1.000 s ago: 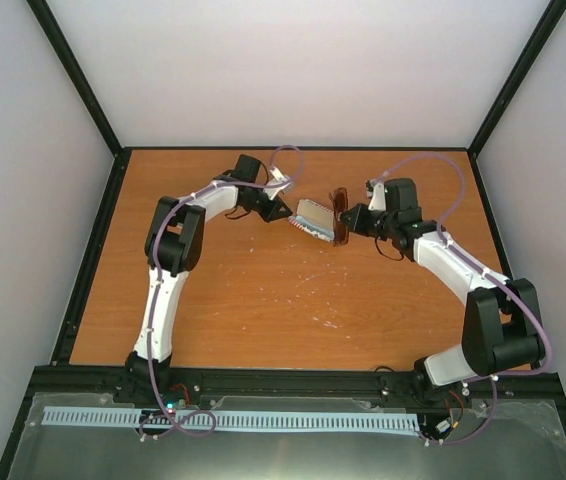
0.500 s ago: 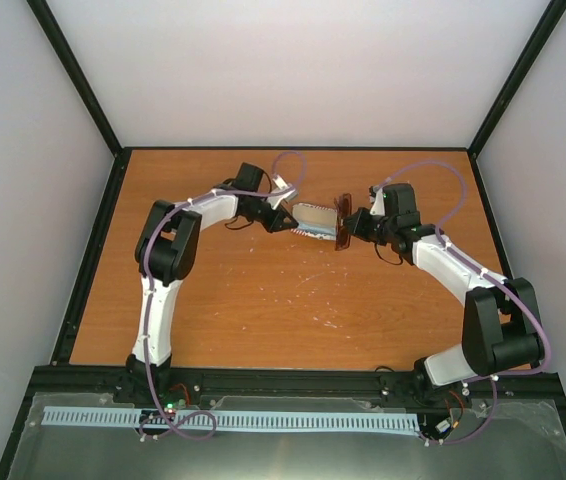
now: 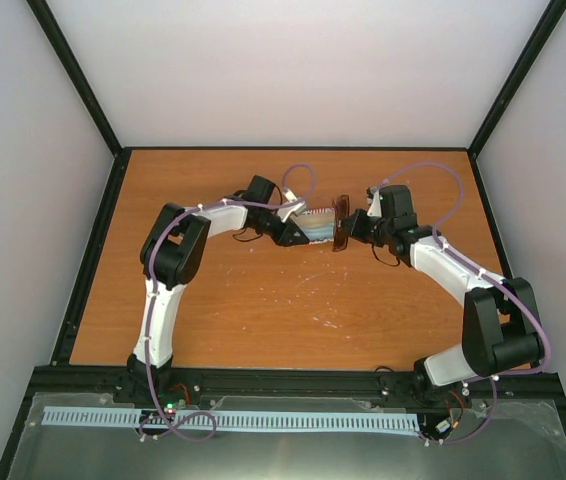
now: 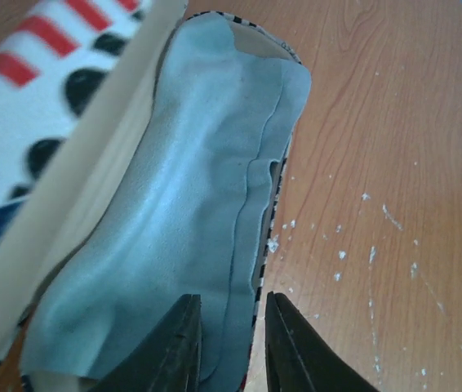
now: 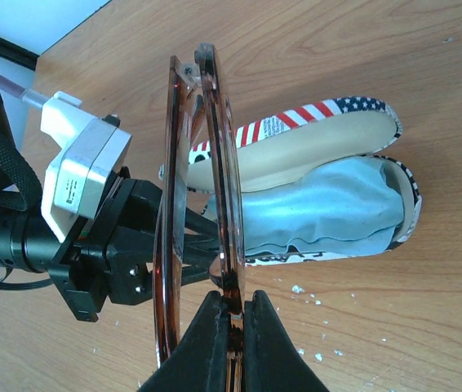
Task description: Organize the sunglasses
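The oval flag-patterned case [image 3: 317,218] lies open on the table, its cream-lined lid [image 5: 296,151] raised. The light blue cloth [image 4: 190,188] lies in its lower half and also shows in the right wrist view [image 5: 329,204]. My left gripper [image 4: 231,298] is open. One finger is over the cloth and the other is outside the case's rim, over the wood. In the top view it [image 3: 301,232] sits at the case's left end. My right gripper [image 5: 233,298] is shut on the folded brown sunglasses [image 5: 224,163] and holds them upright, just right of the case [image 3: 341,222].
The wooden table [image 3: 263,300] has white specks near its middle. Black frame rails [image 3: 93,240] run along its edges, with white walls behind. The left wrist's white camera block [image 5: 76,175] sits close behind the sunglasses.
My left gripper has moved right, from beside the case to its rim. The case has turned a little. The right gripper and the sunglasses have barely moved.
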Action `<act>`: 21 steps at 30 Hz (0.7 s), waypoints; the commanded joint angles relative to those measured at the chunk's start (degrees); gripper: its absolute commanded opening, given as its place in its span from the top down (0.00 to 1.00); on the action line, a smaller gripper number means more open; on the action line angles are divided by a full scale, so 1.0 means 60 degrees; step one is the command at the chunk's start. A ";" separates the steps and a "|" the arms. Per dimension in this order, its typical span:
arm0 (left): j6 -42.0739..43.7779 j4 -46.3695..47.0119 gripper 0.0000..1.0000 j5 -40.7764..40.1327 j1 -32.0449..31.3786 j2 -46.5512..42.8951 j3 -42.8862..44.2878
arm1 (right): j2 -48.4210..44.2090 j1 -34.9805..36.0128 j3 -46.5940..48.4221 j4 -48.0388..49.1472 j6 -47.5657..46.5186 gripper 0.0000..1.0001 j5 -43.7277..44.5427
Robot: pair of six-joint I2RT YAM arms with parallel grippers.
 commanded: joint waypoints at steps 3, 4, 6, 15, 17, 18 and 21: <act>-0.0452 0.0277 0.69 0.0268 -0.0269 -0.0732 0.0466 | -0.0129 0.0156 -0.0177 0.0295 0.0133 0.97 0.0433; -0.0462 0.0270 0.68 0.0259 -0.0271 -0.0816 0.0466 | -0.0108 0.0159 -0.0214 0.0302 0.0168 0.97 0.0525; -0.0437 0.0283 0.67 0.0218 -0.0271 -0.0990 0.0441 | -0.0006 0.0169 -0.0339 0.0486 0.0349 0.97 0.0638; -0.0399 0.0531 0.71 -0.0390 -0.0151 -0.1760 0.0333 | 0.0431 0.0291 -0.0550 0.1224 0.0899 0.97 0.0875; -0.0570 0.1028 0.80 -0.0739 0.0061 -0.1902 0.0292 | 0.0342 0.0291 -0.0508 0.1047 0.0844 0.97 0.1055; -0.0624 0.1133 0.83 -0.0964 0.0188 -0.1885 0.0353 | 0.0279 0.0291 -0.0497 0.0964 0.0824 0.97 0.1127; -0.0638 0.0818 0.89 -0.1796 0.0478 -0.1424 0.1138 | 0.0111 0.0286 -0.0442 0.0766 0.0769 0.97 0.1315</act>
